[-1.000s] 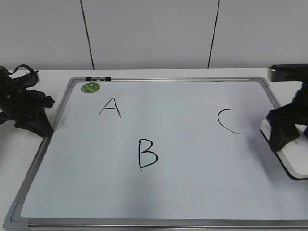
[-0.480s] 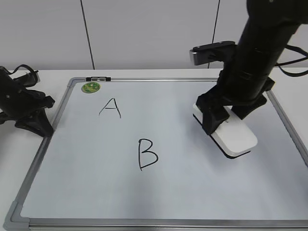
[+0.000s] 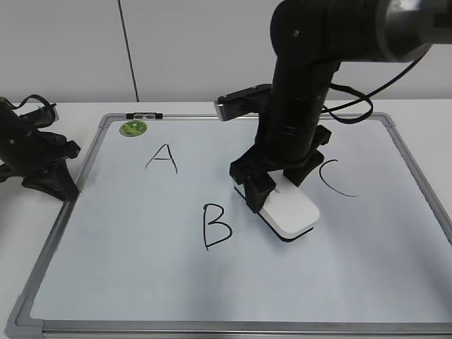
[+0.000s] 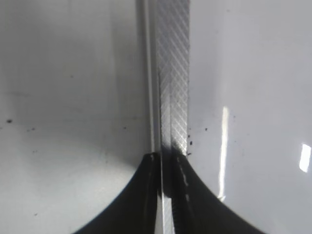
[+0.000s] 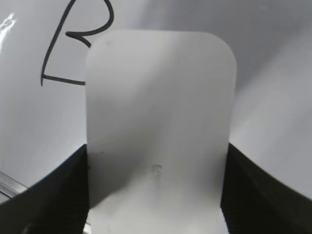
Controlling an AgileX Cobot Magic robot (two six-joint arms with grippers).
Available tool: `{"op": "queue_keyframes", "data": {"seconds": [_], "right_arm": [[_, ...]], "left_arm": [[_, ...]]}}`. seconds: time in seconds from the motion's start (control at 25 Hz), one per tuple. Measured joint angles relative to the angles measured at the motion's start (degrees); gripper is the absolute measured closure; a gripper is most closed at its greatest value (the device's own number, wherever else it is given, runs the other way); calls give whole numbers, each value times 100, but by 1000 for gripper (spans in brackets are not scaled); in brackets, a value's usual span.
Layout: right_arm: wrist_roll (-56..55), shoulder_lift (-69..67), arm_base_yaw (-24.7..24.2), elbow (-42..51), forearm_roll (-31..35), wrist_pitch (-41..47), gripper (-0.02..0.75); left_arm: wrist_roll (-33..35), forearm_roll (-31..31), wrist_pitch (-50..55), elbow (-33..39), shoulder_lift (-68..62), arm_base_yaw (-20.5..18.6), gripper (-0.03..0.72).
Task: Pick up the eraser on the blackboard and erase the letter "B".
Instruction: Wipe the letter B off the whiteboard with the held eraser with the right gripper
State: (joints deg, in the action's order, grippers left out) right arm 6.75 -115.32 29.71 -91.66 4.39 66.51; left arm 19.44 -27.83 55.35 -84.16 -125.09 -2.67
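Observation:
The blackboard (image 3: 141, 275) lies flat on the table with a black "A" (image 3: 161, 158), the letter "B" (image 3: 215, 226) and a "C" (image 3: 335, 178). My right gripper (image 3: 279, 187) is shut on the white eraser (image 3: 288, 213) and holds it low over the board just right of the "B"; I cannot tell whether it touches. In the right wrist view the eraser (image 5: 161, 97) fills the space between the jaws (image 5: 156, 165), with the "B" (image 5: 73, 34) at its upper left. My left gripper (image 3: 55, 180) is shut on the board's left metal frame (image 4: 173, 73), which runs between its jaws (image 4: 165, 165).
A round green sticker (image 3: 133, 128) sits at the board's top left corner, next to a small black clip (image 3: 144, 115) on the top frame. The white table (image 3: 28, 233) extends left of the board. A grey panelled wall stands behind.
My right arm has carried the eraser leftward across the board, from its right edge past the "C" to just right of the "B". The left arm has not moved.

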Motion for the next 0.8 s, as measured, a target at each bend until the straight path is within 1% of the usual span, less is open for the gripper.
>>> {"op": "queue_keyframes", "data": {"seconds": [0.36,0.8], "right_arm": [[-1,-682,266,-439,-45,-91,207],[-1,-1329,300,-1049,-133,-299,208]], "left_arm": [[0,0,9,0,0,0,655],[0,0,9,0,0,0,655]]}}
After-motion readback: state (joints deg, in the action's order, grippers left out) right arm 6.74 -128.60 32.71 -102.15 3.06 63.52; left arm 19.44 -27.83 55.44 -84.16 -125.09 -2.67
